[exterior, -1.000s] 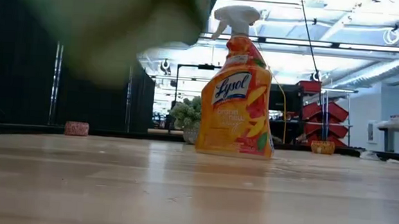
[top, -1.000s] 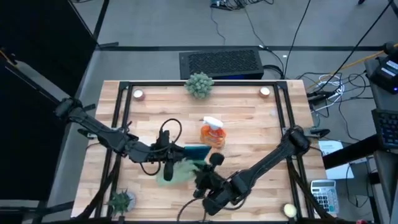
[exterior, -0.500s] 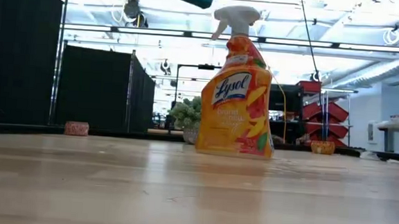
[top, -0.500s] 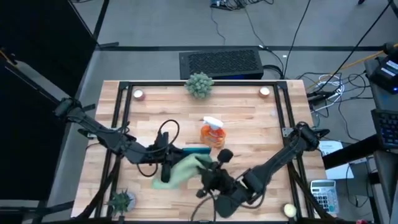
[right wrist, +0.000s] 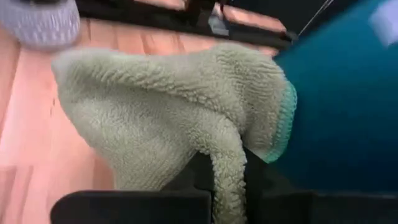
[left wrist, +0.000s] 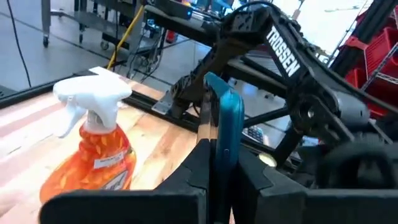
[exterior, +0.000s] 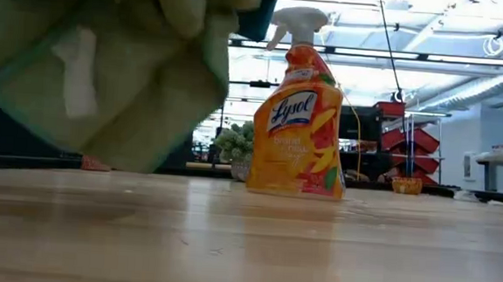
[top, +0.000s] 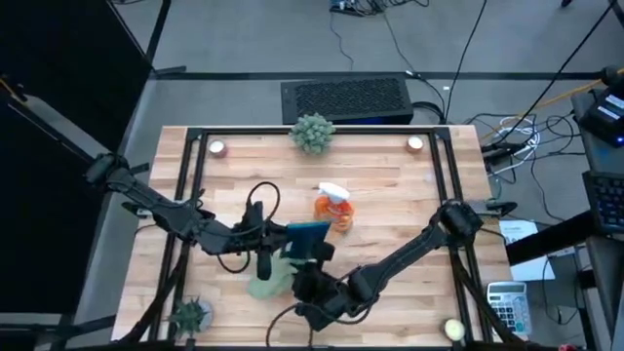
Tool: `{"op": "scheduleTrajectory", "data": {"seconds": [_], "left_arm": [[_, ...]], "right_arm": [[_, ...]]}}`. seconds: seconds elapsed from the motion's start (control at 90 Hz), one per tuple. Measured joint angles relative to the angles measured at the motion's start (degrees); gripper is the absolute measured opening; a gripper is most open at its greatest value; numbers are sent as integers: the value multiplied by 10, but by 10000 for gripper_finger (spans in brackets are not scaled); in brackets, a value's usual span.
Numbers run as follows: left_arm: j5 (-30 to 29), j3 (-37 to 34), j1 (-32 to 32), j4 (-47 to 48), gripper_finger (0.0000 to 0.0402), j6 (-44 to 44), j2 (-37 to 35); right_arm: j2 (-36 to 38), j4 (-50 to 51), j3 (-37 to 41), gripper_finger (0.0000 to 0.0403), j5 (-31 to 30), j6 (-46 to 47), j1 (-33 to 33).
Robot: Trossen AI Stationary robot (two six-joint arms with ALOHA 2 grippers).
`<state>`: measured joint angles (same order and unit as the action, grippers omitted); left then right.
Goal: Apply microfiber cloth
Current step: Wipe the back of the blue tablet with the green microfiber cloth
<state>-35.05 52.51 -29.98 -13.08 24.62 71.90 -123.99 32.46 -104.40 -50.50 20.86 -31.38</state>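
My left gripper (top: 285, 237) is shut on a teal phone (top: 309, 239), which it holds above the table's middle; the left wrist view shows the phone (left wrist: 222, 118) edge-on. My right gripper (top: 304, 278) comes from the near right and is shut on the pale green microfiber cloth (top: 268, 278). The cloth (right wrist: 168, 106) bunches beside the phone's broad face (right wrist: 348, 99). In the low view the cloth (exterior: 107, 71) hangs just above the tabletop. An orange spray bottle (top: 334, 210) stands on its base right behind the phone. My left gripper pinches the phone's end (left wrist: 219, 168) between its two fingers, coming level from the table's left. The phone stands on edge, lifted clear of the table. My right gripper pinches a bunched fold of the cloth (right wrist: 229, 163) between its fingers. The cloth droops slack below and beyond them, and its teal-stitched edge (right wrist: 285, 124) lies against the phone's face.
Spiky plants stand at the far middle (top: 312, 132) and near left (top: 190, 314). Small candles sit at the far corners (top: 216, 148) (top: 415, 143), and a pale ball (top: 453, 330) lies near right. A black frame rail (top: 195, 175) rings the table.
My right gripper swung the cloth toward the table's right and up, out of the low view, then back left and down beside the phone. The cloth now hangs low again over the near left. The left gripper has kept the phone almost in place.
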Motion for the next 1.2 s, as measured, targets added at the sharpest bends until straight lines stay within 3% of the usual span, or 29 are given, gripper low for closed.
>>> {"op": "scheduleTrajectory", "data": {"seconds": [0.167, 0.344, 0.467, 0.711, 0.967, 1.2], "left_arm": [[11, 2, -2, 6, 11, 12, -2], [14, 2, -2, 11, 11, 10, -2], [10, 2, -3, 10, 11, 9, -2], [-18, -1, -7, 10, 11, -17, -7], [7, 2, -10, -11, 11, -23, -23], [-5, 1, -8, 10, 11, -42, -28]], "right_arm": [[68, 23, 2, 6, -6, -72, -49], [162, 60, -1, 6, -121, -106, -75], [176, 103, -1, 7, -174, -82, -54], [91, 156, -1, 7, -76, 28, -16], [-15, 159, 2, 7, 13, 79, -15], [45, 162, -46, 7, 27, -11, -50]]}}
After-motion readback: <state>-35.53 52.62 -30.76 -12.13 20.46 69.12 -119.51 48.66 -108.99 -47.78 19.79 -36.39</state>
